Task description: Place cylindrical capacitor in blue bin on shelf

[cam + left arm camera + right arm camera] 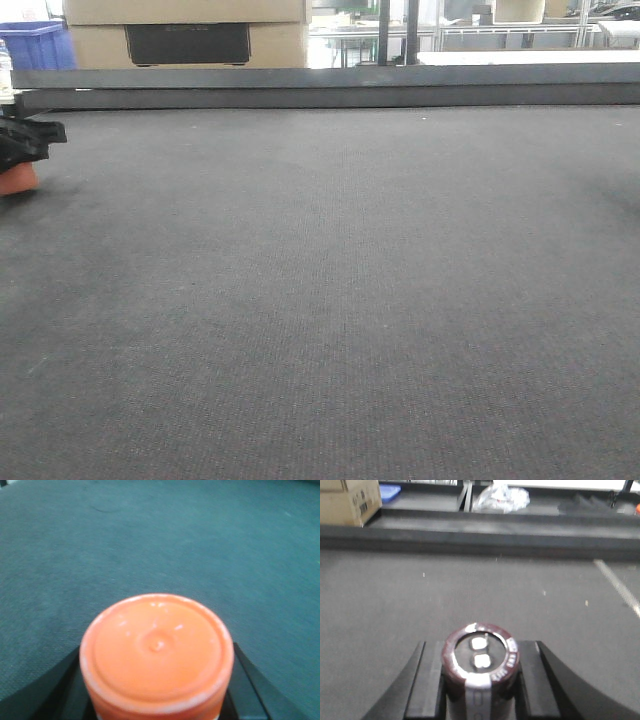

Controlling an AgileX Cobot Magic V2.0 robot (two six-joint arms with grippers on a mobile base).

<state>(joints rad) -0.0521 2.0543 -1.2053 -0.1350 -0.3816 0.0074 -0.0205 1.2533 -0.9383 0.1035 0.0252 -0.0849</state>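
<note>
Right hand (480, 682) is clamped on the capacitor (481, 655), lower centre of frame. Looks light, stiff, slick-sleeved, so squeezing its round sides mid-height seems safest.

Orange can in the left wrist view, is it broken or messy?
Not broken. The orange cylinder sits in the left pincer; its top rim just shows whitish scuffs, and nothing has spilled.

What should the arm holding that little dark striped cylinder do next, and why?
Probably lift it straight up a little. The right gripper looks closed on the cylindrical capacitor, fingers against both sides, with only the grey table around it, so clearing the surface first seems sensible before carrying it anywhere.
</note>
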